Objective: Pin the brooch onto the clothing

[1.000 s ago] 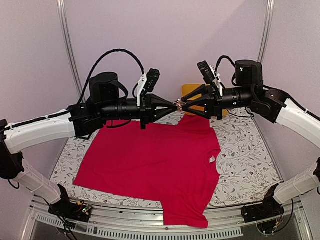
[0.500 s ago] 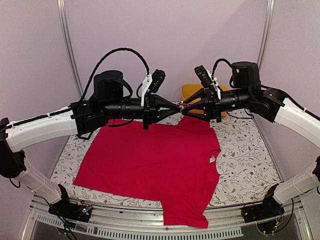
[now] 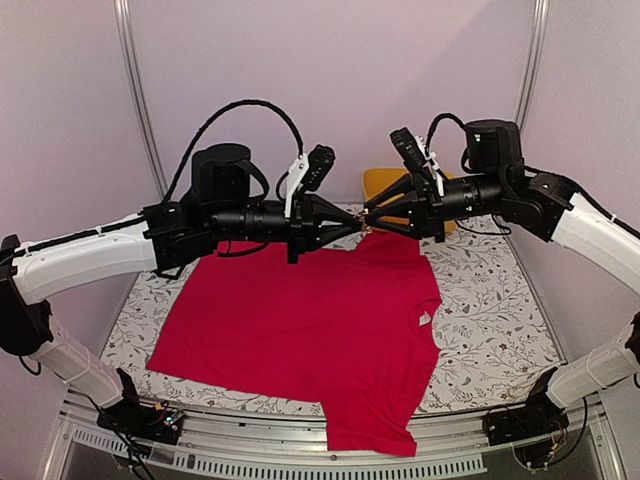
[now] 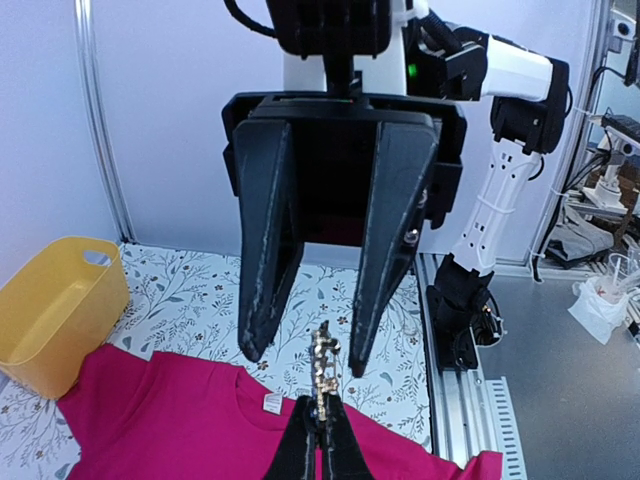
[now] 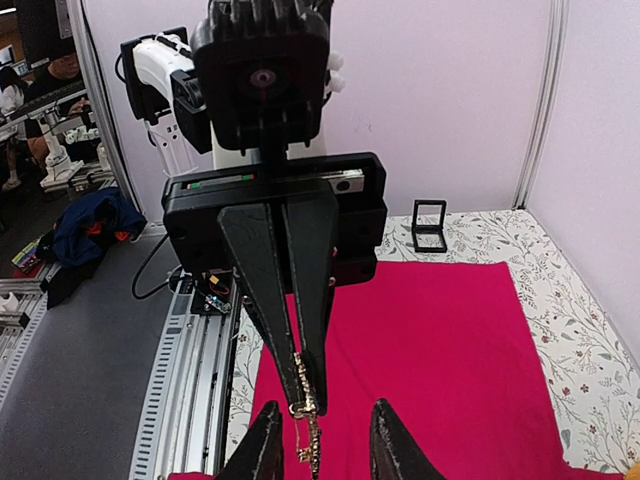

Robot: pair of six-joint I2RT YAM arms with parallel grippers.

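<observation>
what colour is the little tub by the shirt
Plain yellow; the tub shows best in the left wrist view.

White arms [image 3: 80, 255], black tapered end effectors [image 3: 352, 226] [image 3: 372, 220]

2 robot arms reach inward above the table and meet tip to tip in mid-air, forearms roughly level. The left gripper [image 3: 354, 227] is pinched tight on the brooch [image 4: 321, 368]. The right gripper [image 3: 371, 221] faces it, its 2 fingers parted around the left tips.
</observation>
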